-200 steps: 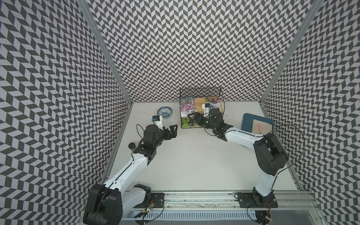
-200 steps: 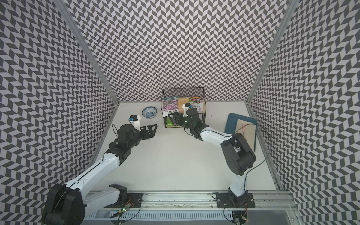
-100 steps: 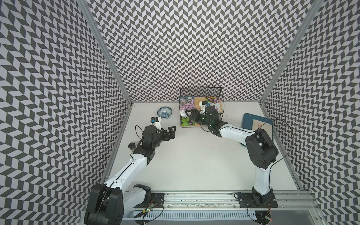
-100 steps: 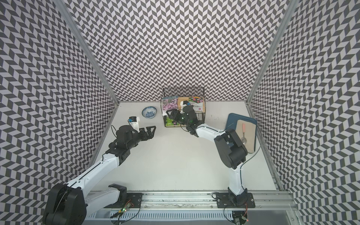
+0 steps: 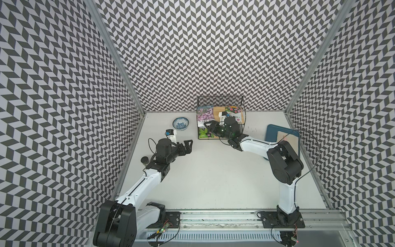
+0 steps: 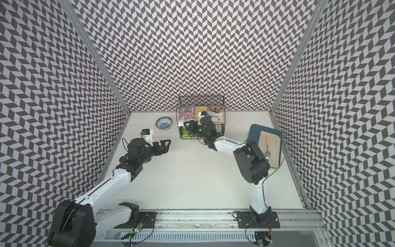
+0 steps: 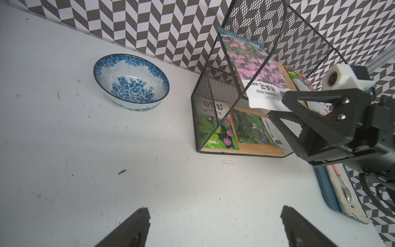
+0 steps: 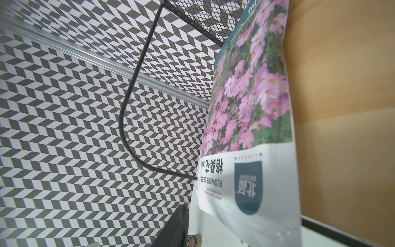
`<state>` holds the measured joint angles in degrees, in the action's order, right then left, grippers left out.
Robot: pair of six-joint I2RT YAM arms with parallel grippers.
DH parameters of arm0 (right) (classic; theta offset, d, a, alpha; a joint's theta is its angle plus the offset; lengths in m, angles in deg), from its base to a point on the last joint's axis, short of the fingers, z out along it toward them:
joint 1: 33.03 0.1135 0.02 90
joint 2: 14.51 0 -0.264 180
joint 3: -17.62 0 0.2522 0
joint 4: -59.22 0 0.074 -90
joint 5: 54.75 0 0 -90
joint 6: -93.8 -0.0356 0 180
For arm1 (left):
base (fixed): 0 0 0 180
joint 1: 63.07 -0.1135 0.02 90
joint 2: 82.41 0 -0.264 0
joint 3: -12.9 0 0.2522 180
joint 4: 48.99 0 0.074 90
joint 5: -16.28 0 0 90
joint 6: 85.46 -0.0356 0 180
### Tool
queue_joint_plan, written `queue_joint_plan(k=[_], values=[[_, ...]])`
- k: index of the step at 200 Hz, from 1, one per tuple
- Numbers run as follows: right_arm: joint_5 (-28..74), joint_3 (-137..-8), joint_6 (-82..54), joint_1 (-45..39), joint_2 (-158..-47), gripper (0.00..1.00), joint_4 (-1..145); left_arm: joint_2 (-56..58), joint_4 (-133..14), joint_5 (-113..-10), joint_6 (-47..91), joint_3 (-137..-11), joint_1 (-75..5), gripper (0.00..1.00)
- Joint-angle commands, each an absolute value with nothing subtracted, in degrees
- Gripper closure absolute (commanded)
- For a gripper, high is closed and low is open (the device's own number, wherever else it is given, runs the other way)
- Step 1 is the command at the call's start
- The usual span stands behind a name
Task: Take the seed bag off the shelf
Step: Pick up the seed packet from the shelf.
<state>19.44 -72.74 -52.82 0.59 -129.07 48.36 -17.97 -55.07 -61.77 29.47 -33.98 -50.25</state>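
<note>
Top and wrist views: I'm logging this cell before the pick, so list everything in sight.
shelf: one, black wire with wooden boards, back wall.
pink-flower bag: one, pink and white, upper board, left.
mixed-flower bag: one, multicoloured, upper board, right.
green bags: two, lower board.
bowl: one, blue and white, table, left of shelf.
tray: one, blue, table, right side.
cloth: one, beige, on tray.
spoon: one, pink handle, on cloth.
round thing: one, dark, table's left edge; unclear what.
table: one, white.
arms: two, white and black.
left end effector: black, open, above table.
right end effector: black, at pink-flower bag's front edge; grip unclear.
</note>
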Motion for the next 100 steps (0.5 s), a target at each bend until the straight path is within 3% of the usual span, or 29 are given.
queue_joint_plan(k=[1,100], values=[[21.1,-70.9,-54.5,0.8,-127.5,0.53,40.8,-18.1,-53.8,-60.8,28.7,-33.0,-50.5,0.00],[20.7,-66.9,-60.7,0.9,-125.3,0.55,31.3,-18.0,-53.4,-60.4,28.7,-32.5,-50.9,0.00]])
